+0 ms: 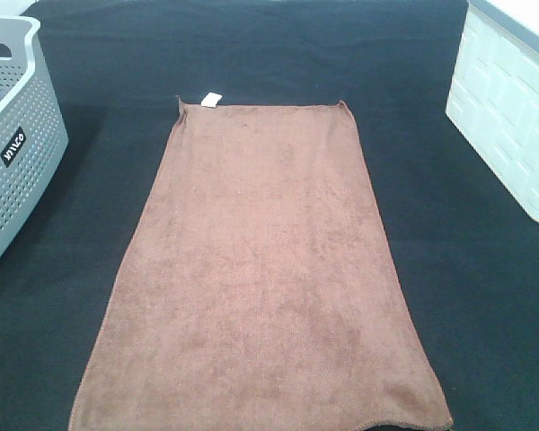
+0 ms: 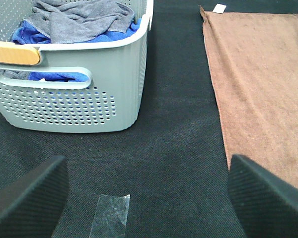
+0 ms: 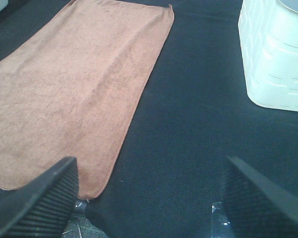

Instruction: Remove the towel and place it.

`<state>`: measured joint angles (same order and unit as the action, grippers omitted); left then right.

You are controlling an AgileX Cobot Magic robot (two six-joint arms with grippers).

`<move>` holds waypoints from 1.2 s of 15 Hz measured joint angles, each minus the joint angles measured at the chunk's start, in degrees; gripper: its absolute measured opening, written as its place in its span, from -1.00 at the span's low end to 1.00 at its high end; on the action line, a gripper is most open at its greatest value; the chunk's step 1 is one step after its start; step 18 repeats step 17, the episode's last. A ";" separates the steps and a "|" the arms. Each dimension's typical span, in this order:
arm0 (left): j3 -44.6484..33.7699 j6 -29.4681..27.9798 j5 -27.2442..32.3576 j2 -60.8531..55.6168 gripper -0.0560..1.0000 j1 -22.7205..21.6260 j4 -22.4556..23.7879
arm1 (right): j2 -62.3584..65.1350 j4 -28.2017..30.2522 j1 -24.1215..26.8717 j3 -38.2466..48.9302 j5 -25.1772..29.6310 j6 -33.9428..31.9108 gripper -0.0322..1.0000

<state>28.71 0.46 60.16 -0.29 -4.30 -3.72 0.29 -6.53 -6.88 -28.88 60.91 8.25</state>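
Note:
The reddish-brown towel [image 1: 260, 269] lies spread flat on the black table, its small white tag [image 1: 210, 100] at the far left corner. It also shows in the left wrist view [image 2: 260, 84] and the right wrist view [image 3: 69, 84]. Neither gripper shows in the exterior high view. My left gripper [image 2: 146, 198] is open and empty above the black cloth, between the grey basket and the towel's left edge. My right gripper [image 3: 149, 198] is open and empty above the cloth by the towel's near right corner.
A grey perforated laundry basket [image 1: 13, 144] stands at the left and holds grey and blue cloths [image 2: 79, 20]. A white basket [image 1: 512, 108] stands at the back right. A strip of clear tape [image 2: 110, 214] lies on the cloth under the left gripper.

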 joint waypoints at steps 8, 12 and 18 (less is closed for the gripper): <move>0.00 0.00 0.00 0.00 0.64 0.00 0.00 | 0.00 0.00 0.00 0.00 0.00 0.00 0.46; 0.00 0.00 0.00 0.00 0.64 0.00 0.00 | 0.00 0.00 0.00 0.00 0.00 0.00 0.46; 0.00 0.00 0.00 0.00 0.64 0.00 0.00 | 0.00 0.00 0.00 0.00 0.00 0.00 0.46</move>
